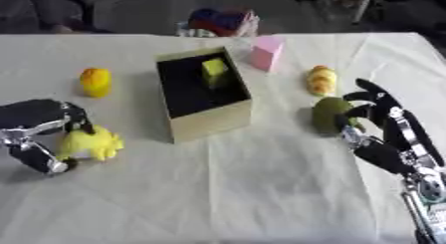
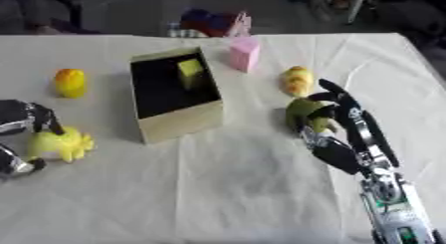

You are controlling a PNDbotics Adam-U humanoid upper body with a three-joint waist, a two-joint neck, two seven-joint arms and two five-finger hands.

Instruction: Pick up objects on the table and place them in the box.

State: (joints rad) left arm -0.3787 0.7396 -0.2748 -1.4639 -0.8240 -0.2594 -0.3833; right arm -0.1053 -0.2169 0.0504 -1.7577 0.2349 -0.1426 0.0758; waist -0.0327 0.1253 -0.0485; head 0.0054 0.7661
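An open cardboard box [image 1: 209,121] stands mid-table with a yellow-green block [image 1: 214,71] inside it. My left hand [image 1: 39,118] at the left edge has its fingers curled round a yellow spiky toy [image 1: 91,142] on the cloth. My right hand [image 1: 379,116] at the right has fingers and thumb curled round an olive-green rounded object [image 1: 329,113]. A yellow ridged fruit-like object [image 1: 321,79] lies just beyond the green one. A pink block [image 1: 267,52] stands behind the box's right corner. An orange-yellow object [image 1: 95,81] stands left of the box.
A white cloth [image 1: 226,188] covers the table. A red and blue bundle [image 1: 222,21] lies past the far edge. The right forearm [image 1: 418,173] runs along the table's right side.
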